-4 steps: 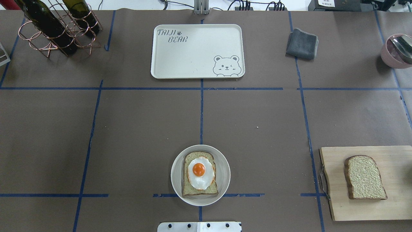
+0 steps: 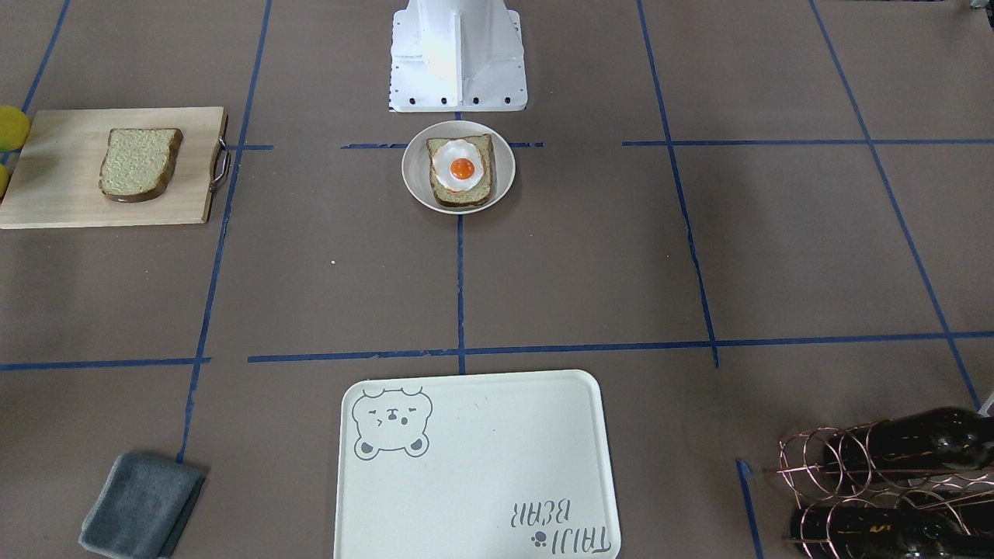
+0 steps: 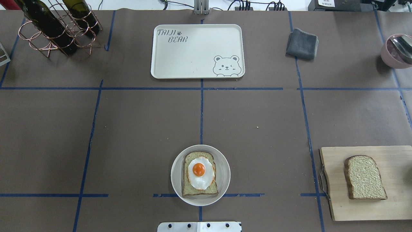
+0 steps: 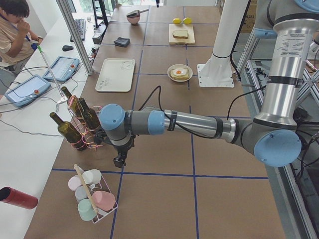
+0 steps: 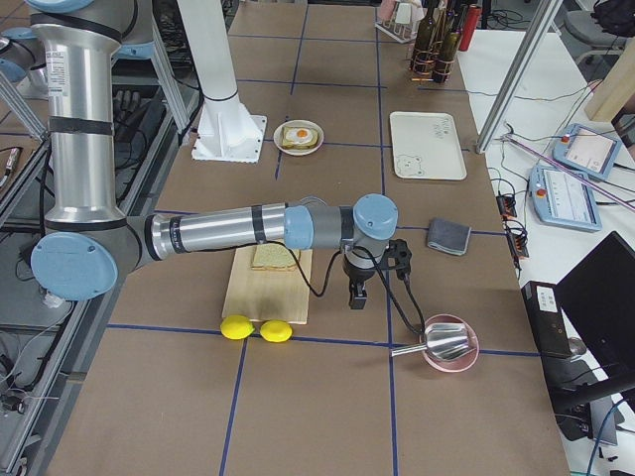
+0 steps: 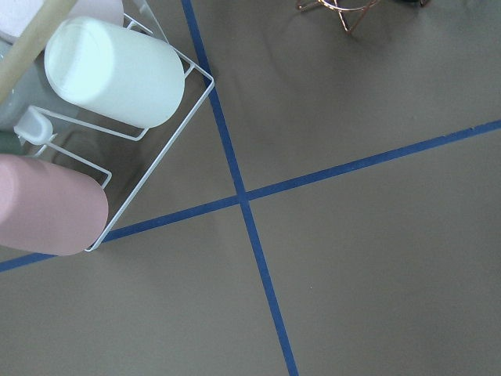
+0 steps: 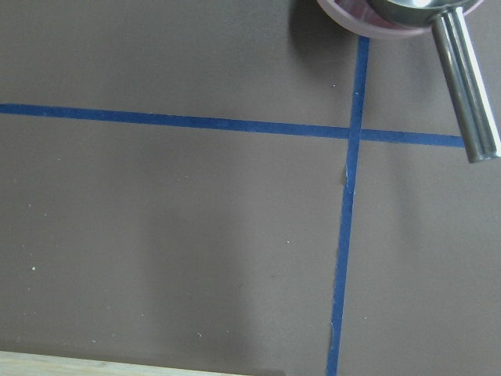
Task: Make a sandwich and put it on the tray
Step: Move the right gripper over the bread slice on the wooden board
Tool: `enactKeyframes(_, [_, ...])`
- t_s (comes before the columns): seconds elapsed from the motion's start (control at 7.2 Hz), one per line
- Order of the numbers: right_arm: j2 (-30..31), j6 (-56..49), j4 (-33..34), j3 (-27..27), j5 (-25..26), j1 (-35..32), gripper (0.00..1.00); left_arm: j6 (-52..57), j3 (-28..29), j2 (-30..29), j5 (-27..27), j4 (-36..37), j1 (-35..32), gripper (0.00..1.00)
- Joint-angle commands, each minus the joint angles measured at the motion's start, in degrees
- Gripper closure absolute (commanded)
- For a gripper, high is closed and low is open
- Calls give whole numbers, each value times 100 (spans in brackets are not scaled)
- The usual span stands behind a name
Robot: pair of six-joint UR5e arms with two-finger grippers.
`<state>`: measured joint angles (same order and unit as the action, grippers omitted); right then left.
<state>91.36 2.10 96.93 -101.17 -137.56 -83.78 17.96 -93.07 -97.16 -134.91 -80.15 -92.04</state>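
Note:
One bread slice [image 3: 199, 192] with the fried egg [image 3: 201, 172] on it lies on a small round white plate [image 3: 224, 175] near the robot base. The second bread slice [image 3: 365, 177] lies on a wooden cutting board [image 3: 396, 206] at the right. The cream bear tray [image 3: 196, 54] sits bare at the far middle. My left gripper [image 4: 119, 162] hangs far off by the wine rack. My right gripper [image 5: 355, 297] hangs beside the cutting board. Both show only in the side views, so I cannot tell whether they are open or shut.
A copper wine rack with bottles [image 3: 58, 29] stands far left. A grey cloth [image 3: 302, 43] and a pink bowl with a metal ladle [image 3: 396, 51] are far right. Two lemons [image 5: 256, 329] lie by the board. A wire rack of cups [image 4: 92, 196] is near my left gripper.

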Motion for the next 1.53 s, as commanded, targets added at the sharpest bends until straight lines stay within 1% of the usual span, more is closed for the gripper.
enactKeyframes(0.0, [-21, 27, -7, -86, -52, 177, 0, 49, -88, 39, 123, 17, 2, 0])
enactKeyframes(0.14, [-21, 27, -121, -139, -139, 413, 0, 67, -97, 213, 45, -52, 11, 0])
enactKeyframes(0.28, [66, 236, -644, -157, -166, 676, 0, 67, -280, 232, 53, -53, 11, 0])
enactKeyframes(0.42, [293, 873, -1232, -166, -175, 888, 0, 59, -568, 241, 53, -44, 11, 0])
enactKeyframes(0.56, [895, 1463, -2587, -157, -157, 1281, 1, 50, -589, 241, 53, -62, 11, 0])
enactKeyframes(0.69, [1197, 3069, -3992, -148, -131, 1720, 6, 24, -615, 241, 44, -140, 20, 0])
enactKeyframes(0.83, [1540, 4826, -5538, -131, 191, 2430, 9, 15, -615, 241, 35, -228, 29, 0])
enactKeyframes(0.97, [1847, 5470, -6232, -148, 708, 3142, 9, 6, -615, 241, -95, -238, 29, 0])
enactKeyframes(1.11, [1946, 5868, -6326, -157, 739, 3349, 9, 6, -615, 241, -175, -238, 29, 0])
enactKeyframes(1.25, [2408, 5924, -6849, -122, 922, 3560, 14, -20, -615, 241, -289, -229, 29, 0])
enactKeyframes(1.39, [2544, 6438, -7185, -122, 959, 3692, 22, -377, -624, 241, -342, -238, 37, 0])
